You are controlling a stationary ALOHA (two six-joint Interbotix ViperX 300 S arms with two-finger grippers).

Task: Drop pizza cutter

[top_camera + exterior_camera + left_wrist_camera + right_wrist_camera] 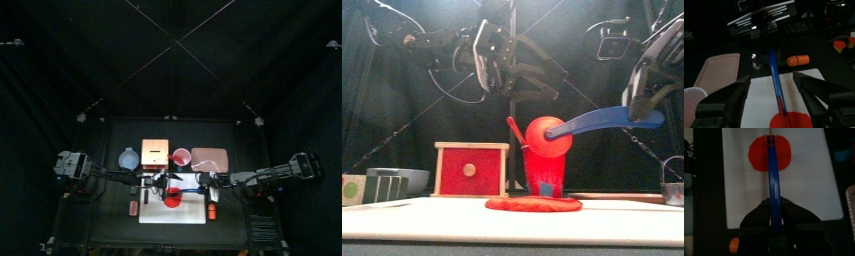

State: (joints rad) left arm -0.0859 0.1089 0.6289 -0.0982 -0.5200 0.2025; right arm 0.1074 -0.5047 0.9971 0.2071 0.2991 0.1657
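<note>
The pizza cutter has a blue handle [596, 121] and a red wheel [545, 134]. My right gripper [775, 215] is shut on the handle's end and holds the cutter in the air, wheel slanting down over a flat red dough disc [533, 203] on a white mat [807, 178]. The disc also shows in the right wrist view [770, 153]. My left gripper [772, 79] is open, high above the mat, with the blue handle [776, 82] below and beyond its jaws. In the top view both grippers meet over the mat, with the cutter [182, 186] between them.
A red-faced wooden box [472, 170] stands at the back left, a red cup [181, 155] behind the mat, a pink tray [210, 157] at the back right. An orange piece [798, 60] lies off the mat. A metal container [672, 181] is at the far right.
</note>
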